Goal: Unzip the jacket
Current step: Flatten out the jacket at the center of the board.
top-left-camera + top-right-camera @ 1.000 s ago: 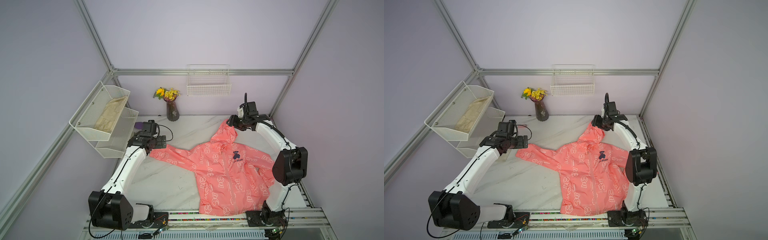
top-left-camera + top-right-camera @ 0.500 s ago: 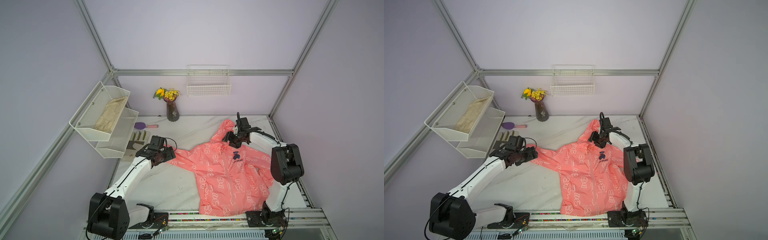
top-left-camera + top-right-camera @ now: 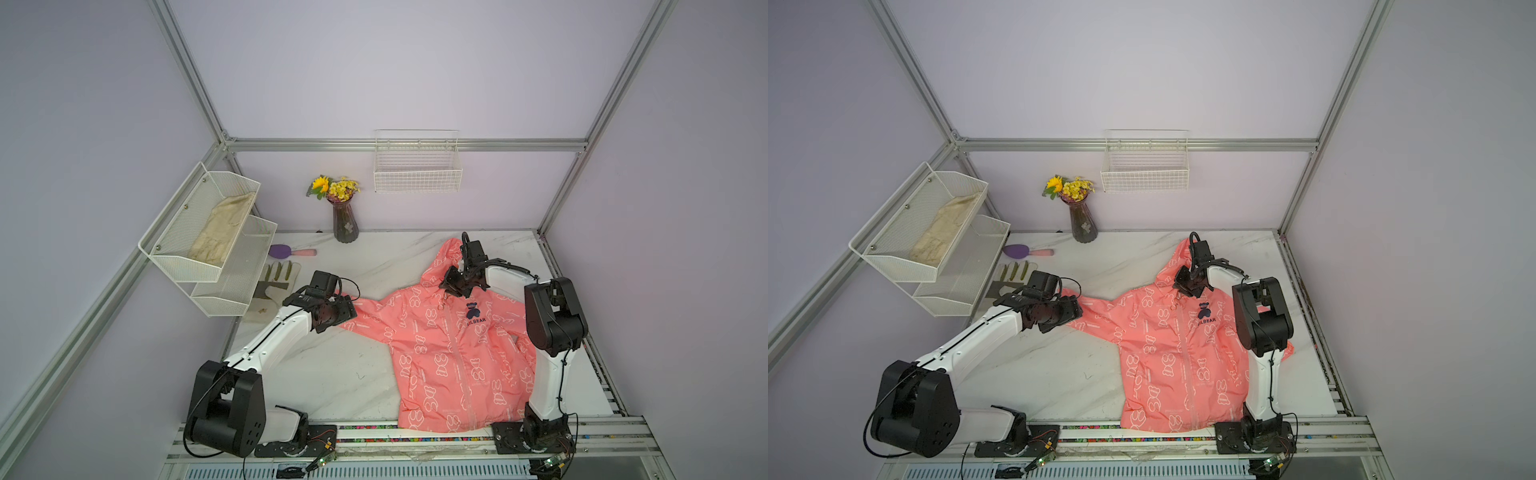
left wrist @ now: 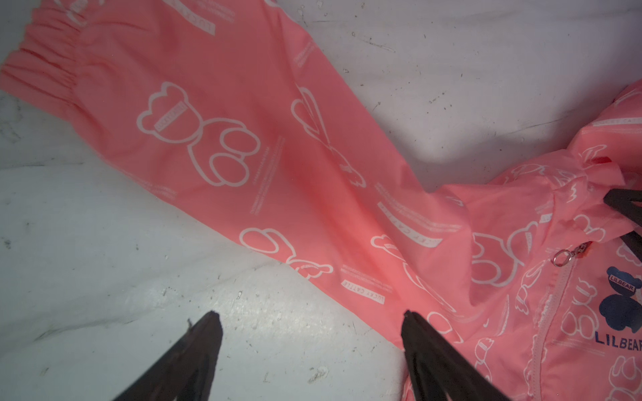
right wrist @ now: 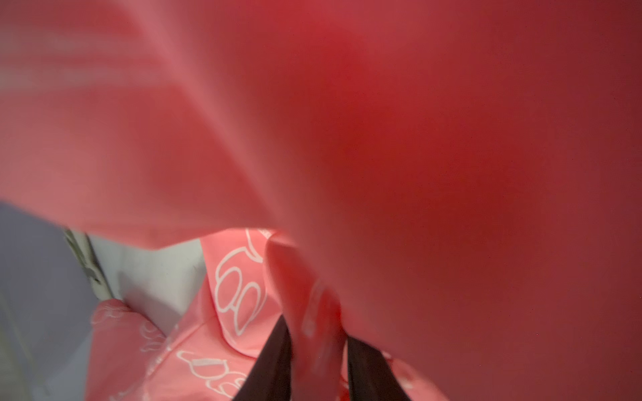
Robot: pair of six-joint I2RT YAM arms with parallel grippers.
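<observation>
Trouble can start on the left. The left gripper (image 4: pixel 309 314) is spread wide and holds nothing. It hangs just over the table (image 3: pixel 332 374), by the sleeve (image 4: pixel 243 139). If it shuts here, it grabs sleeve cloth or bare table, and that does not help the zip.

The jacket (image 3: pixel 449 353) lies flat on the table, front up, more to the right side. It looks zipped all the way up. The cloth is thin, so I think it can slide or bunch up when pulled. The zip pull (image 4: pixel 562 257) is a tiny ring at the neck and looks easy to miss.

The right gripper (image 5: pixel 319 347) is pinching a fold of jacket cloth up by the neck. Cloth covers most of its camera, so I cannot tell how good the hold is. If the cloth slips out, the whole jacket may move along with the zip and not open.
</observation>
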